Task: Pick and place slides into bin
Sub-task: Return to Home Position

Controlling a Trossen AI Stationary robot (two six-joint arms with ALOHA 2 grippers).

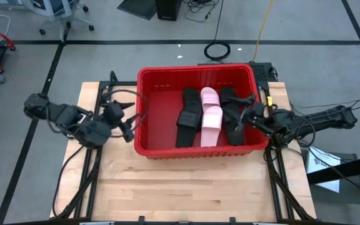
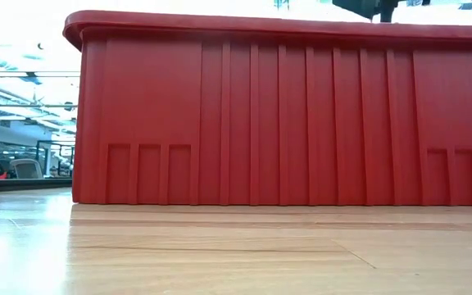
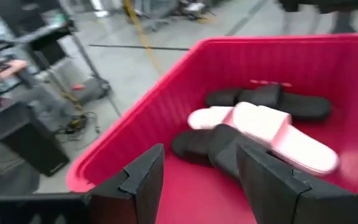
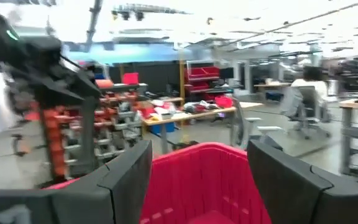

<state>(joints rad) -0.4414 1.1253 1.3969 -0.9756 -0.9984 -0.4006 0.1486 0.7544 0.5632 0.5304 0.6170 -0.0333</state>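
Black and pale-pink wide-strapped slides (image 1: 210, 117) lie packed inside the big bright-red ribbed plastic bin (image 1: 192, 68); left gripper (image 1: 127, 122) outside its left wall and right gripper (image 1: 250, 116) at its right rim both spread, empty, so loading looks finished.

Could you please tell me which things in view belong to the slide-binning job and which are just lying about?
Part of the job: red bin; black slides; pink slides; left claw, open beside the bin's left wall; right claw, open over its right rim.
Just lying about: coiled black cable on the floor; yellow cable; office chair.
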